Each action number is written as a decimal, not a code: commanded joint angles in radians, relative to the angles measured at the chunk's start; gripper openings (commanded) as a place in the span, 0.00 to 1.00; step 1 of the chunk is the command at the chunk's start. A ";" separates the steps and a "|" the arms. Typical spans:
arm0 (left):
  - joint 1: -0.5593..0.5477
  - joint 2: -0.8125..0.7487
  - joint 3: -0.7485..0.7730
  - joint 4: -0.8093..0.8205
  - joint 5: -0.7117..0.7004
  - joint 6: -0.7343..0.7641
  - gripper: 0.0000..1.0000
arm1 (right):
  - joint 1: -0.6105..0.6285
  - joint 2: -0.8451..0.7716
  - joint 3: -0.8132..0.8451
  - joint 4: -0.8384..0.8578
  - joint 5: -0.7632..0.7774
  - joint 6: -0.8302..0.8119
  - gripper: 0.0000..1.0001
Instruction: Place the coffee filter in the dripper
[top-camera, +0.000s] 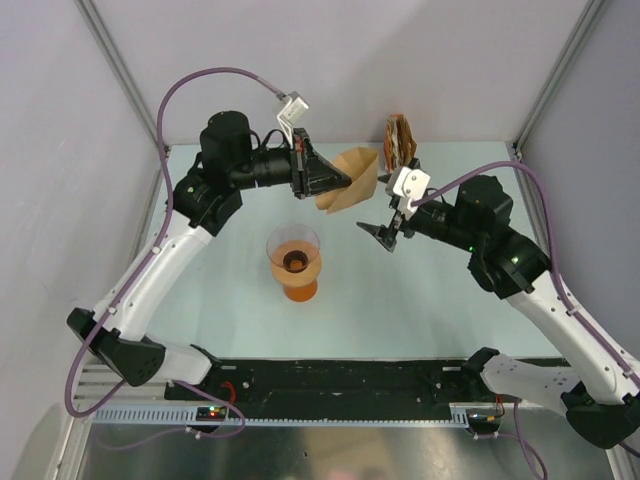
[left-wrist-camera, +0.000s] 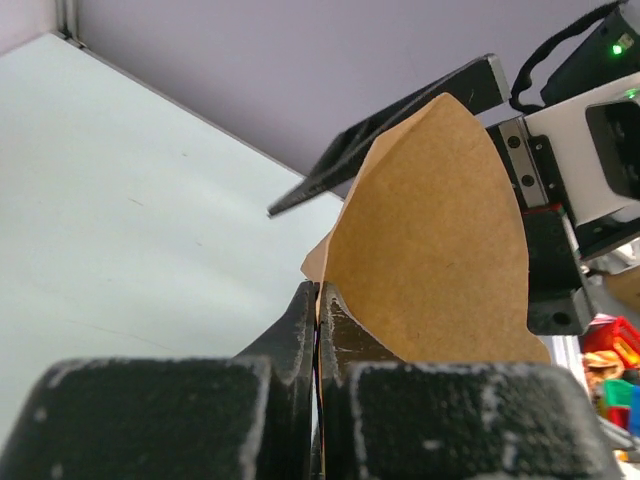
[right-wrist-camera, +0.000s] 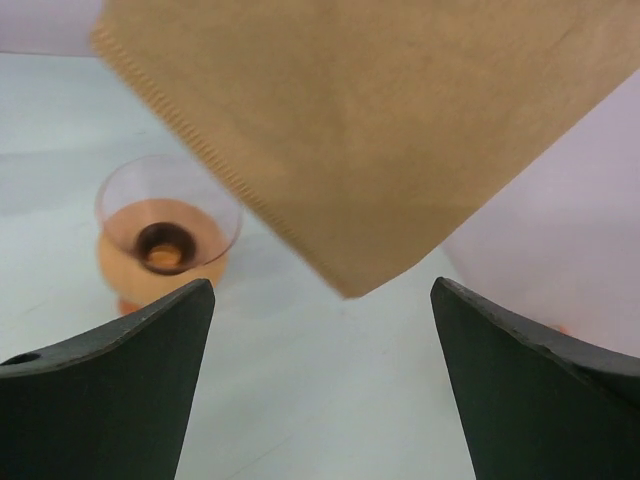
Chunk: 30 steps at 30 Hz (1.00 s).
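The left gripper (top-camera: 342, 182), jaws pressed shut on one edge, holds the tan coffee filter (top-camera: 357, 175) in the air over the rear of the table (top-camera: 430, 300). The filter is partly open, its pointed end down and its long axis slanting back and to the right. The right gripper (top-camera: 388, 228) stands wide open just beside it. The peach dripper (top-camera: 294, 262) stands upright nearer the arms, apart from the filter. An upright bundle of filters (top-camera: 400, 140) stands behind. In the right wrist view the filter's top is cut off.

The filter (top-camera: 357, 178) is matt tan paper with a finely crimped seam. The dripper (top-camera: 299, 284) is glossy, translucent peach plastic. The surface (top-camera: 400, 300) is smooth, pale and matt.
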<state>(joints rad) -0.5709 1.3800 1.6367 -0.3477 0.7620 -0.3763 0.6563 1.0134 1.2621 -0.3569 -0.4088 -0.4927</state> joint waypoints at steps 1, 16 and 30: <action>0.005 -0.002 0.053 0.054 0.000 -0.136 0.00 | 0.035 0.026 0.001 0.208 0.204 -0.077 0.96; 0.010 -0.012 0.039 0.054 -0.013 -0.157 0.00 | 0.061 0.023 0.000 0.260 0.125 -0.108 0.57; -0.018 -0.053 0.010 0.054 0.028 -0.019 0.23 | 0.014 -0.021 -0.004 0.159 -0.085 -0.062 0.40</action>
<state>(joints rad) -0.5713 1.3823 1.6444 -0.3229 0.7639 -0.4877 0.6903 1.0080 1.2575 -0.1810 -0.3943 -0.5888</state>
